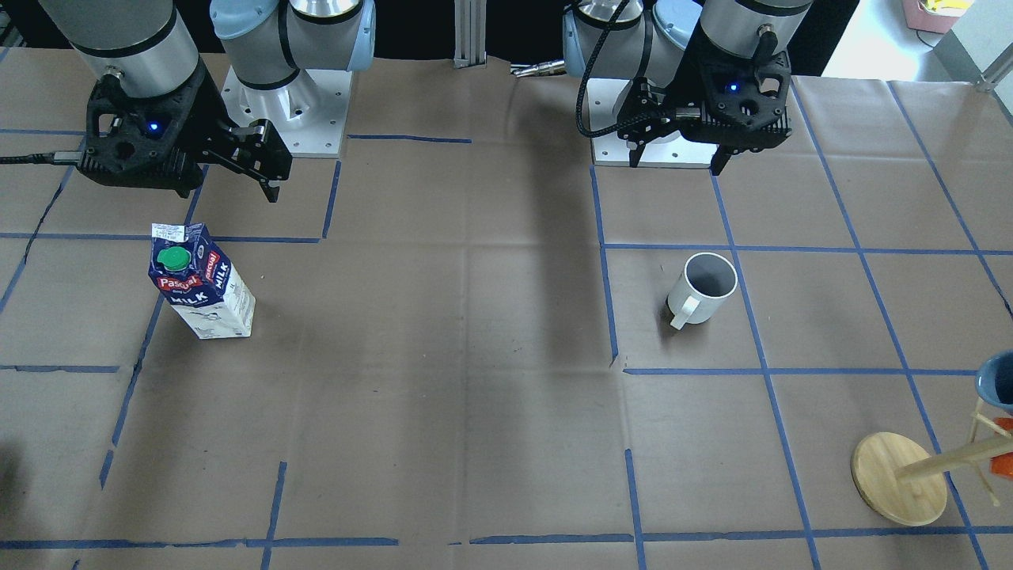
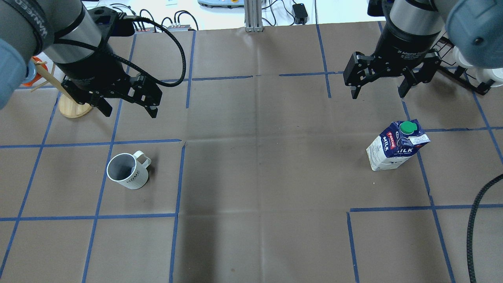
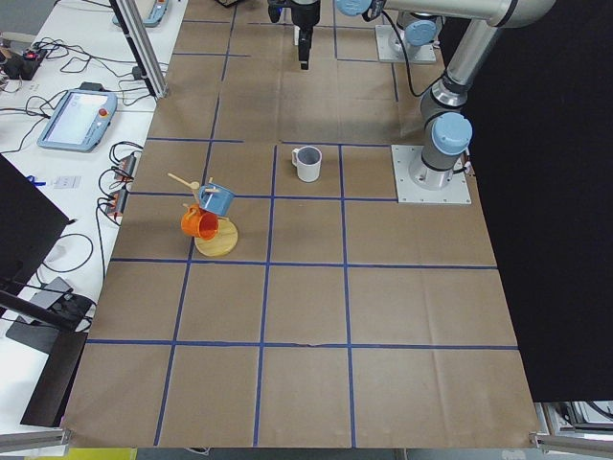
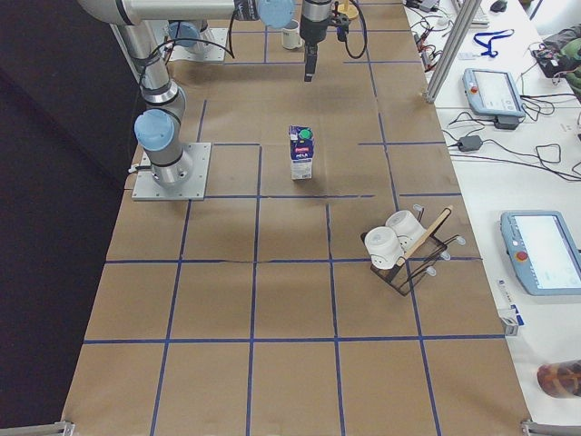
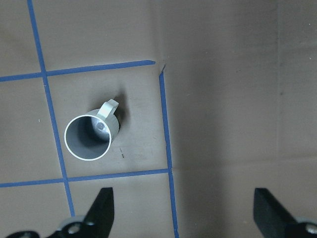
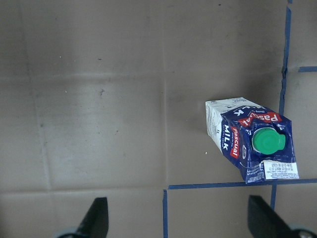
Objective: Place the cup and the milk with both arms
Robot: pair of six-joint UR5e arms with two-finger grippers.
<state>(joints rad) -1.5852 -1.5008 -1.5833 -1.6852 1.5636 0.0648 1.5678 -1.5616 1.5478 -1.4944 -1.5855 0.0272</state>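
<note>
- Nearest to my left wrist camera are the two black fingers [image 5: 101,210] of my left gripper [image 5: 184,213]. They stand wide apart and have nothing between them.
- My left gripper [image 2: 131,112] hangs in the air above the table [image 2: 255,177], which is covered with brown paper and marked into squares by blue tape lines [image 2: 178,181].
- Below it stands the small white ceramic mug [image 5: 91,136], upright, with a grey inside and a squared handle. It does not touch the fingers.
- The white ceramic mug [image 2: 125,173] is inside one taped square on my left half of the table. Its handle points away from my base and toward the middle, and the word "HOME" is on its side.
- My right gripper [image 2: 377,95] is also wide open and holds nothing. It hovers over the table on my right half.
- The tall milk carton [image 2: 397,147], dark blue on top with a red label, white below, with a round green cap, stands upright just beside a blue tape line. It is well apart from the mug.
- From my right wrist camera the milk carton [image 6: 250,139] is to one side, not between my fingers.
- At the far left edge stands a wooden mug tree [image 1: 898,479] with a round base, carrying a blue cup and an orange cup.
</note>
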